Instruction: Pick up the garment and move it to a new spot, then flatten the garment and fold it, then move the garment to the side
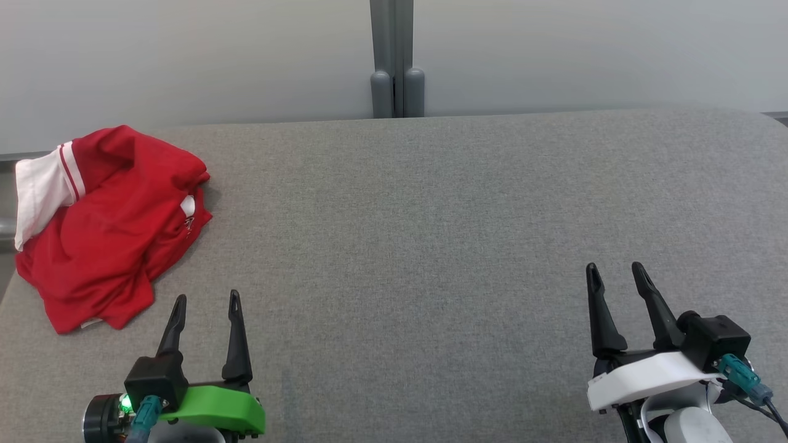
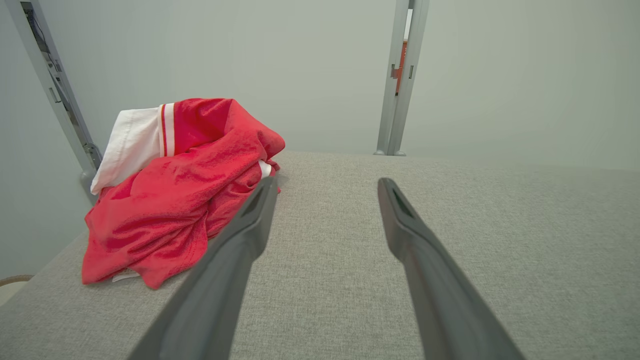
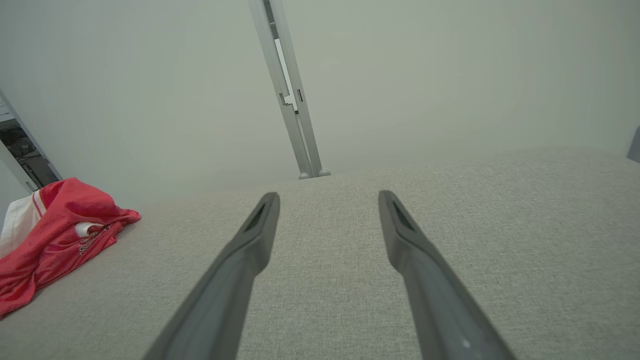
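A crumpled red garment point(image 1: 111, 227) with a white, red-striped sleeve lies in a heap at the far left of the grey fabric table point(image 1: 431, 246), close to its left edge. My left gripper point(image 1: 206, 301) stands open just in front of and to the right of the heap, with nothing between its fingers. The left wrist view has the garment point(image 2: 180, 195) left of my open left gripper point(image 2: 327, 185), not touching. Open too and holding nothing, my right gripper point(image 1: 615, 271) hovers at the lower right. In the right wrist view the garment point(image 3: 55, 235) sits far left of the right gripper point(image 3: 327, 197).
A grey post point(image 1: 397, 61) rises behind the table's far edge against pale wall panels. The table's left edge point(image 1: 9, 289) runs right beside the garment. Bare grey fabric spreads across the middle and right.
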